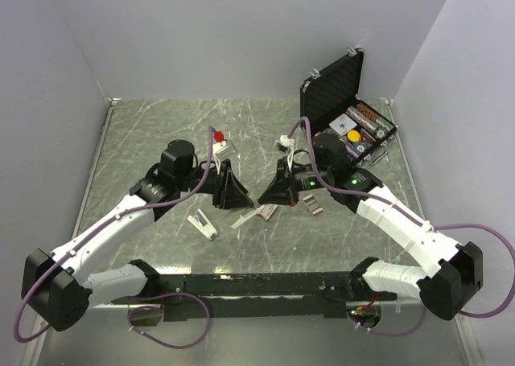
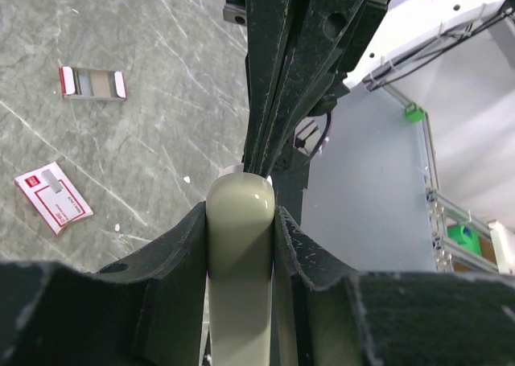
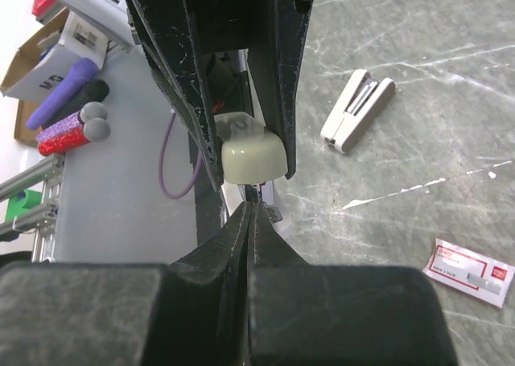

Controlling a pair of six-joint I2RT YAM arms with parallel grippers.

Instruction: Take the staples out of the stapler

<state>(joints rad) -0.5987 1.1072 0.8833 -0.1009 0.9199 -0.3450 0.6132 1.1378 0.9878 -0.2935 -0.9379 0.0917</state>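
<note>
Staples (image 1: 312, 206) are lying on the pink-and-white box as one tiny grey strip, just beside the right arm and out of the stapler. Whether more are hiding inside it, I cannot tell.

Nearest the arm bases, a small white tool (image 1: 203, 224) is lying just left of the grippers. I am guessing a low swing by the left arm is risking a knock to it.

In the middle, the left gripper (image 2: 240, 213) is squeezing the stapler (image 3: 251, 150) tight by its smooth round end. The right gripper (image 3: 251, 209) is pressing its fingers together right under that end. Whether it is pinching something thin there, I cannot tell. The two grippers are almost touching, so I am thinking a small wrong push is risking a bump. A hard pull is risking the stapler twisting or sliding out.

Just past them, the pink-and-white box (image 1: 268, 212) and the staples are sitting close by the right arm. A sideways sweep is risking scattering them.

Farther back, the table is showing bare room in the middle and on the left. At the far right, an open black case (image 1: 334, 84) is filling the corner. Walls are closing in the left, back and right sides.
</note>
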